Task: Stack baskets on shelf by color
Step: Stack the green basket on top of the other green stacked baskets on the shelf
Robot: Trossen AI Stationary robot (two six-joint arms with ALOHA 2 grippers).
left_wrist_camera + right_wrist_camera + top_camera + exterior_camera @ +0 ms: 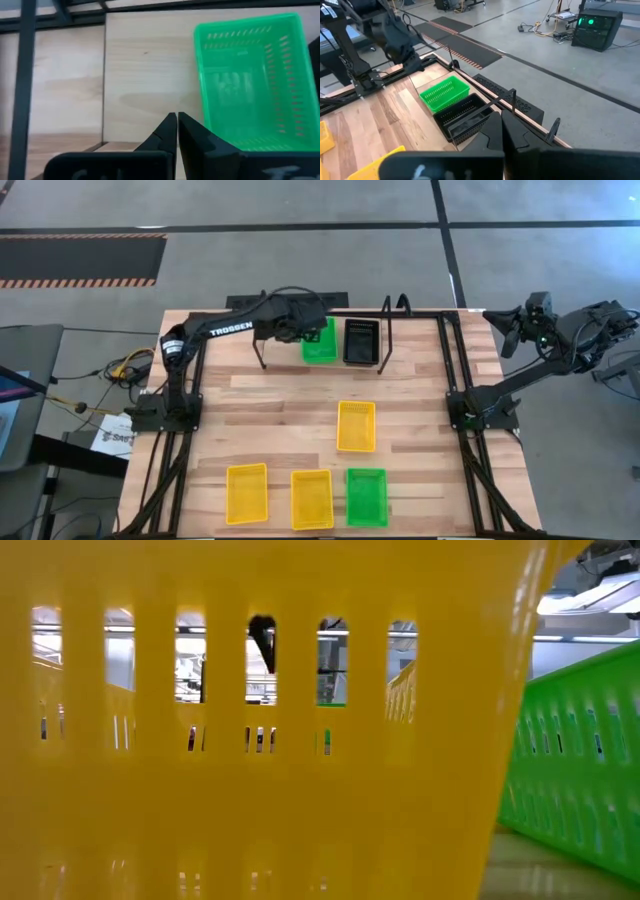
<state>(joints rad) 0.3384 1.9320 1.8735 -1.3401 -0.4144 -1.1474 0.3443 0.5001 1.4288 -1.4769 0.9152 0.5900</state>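
A green basket [320, 340] and a black basket [361, 342] lie side by side inside the outline of the shelf [385, 330] at the table's far edge. My left gripper [297, 328] is shut and hovers just left of the green basket [250, 80], its fingertips [170, 125] over bare wood. Three yellow baskets [356, 426] [247, 493] [312, 498] and a second green basket [366, 496] rest flat on the table nearer the front. My right gripper [502, 125] is shut and waits off the table's far right corner [512, 330].
In the low view, a yellow basket's wall [250, 740] fills most of the picture, with a green basket [580, 770] beside it. The black frame [450, 380] edges the wooden table. Bare wood lies left of the shelf's baskets and between the shelf and the front row.
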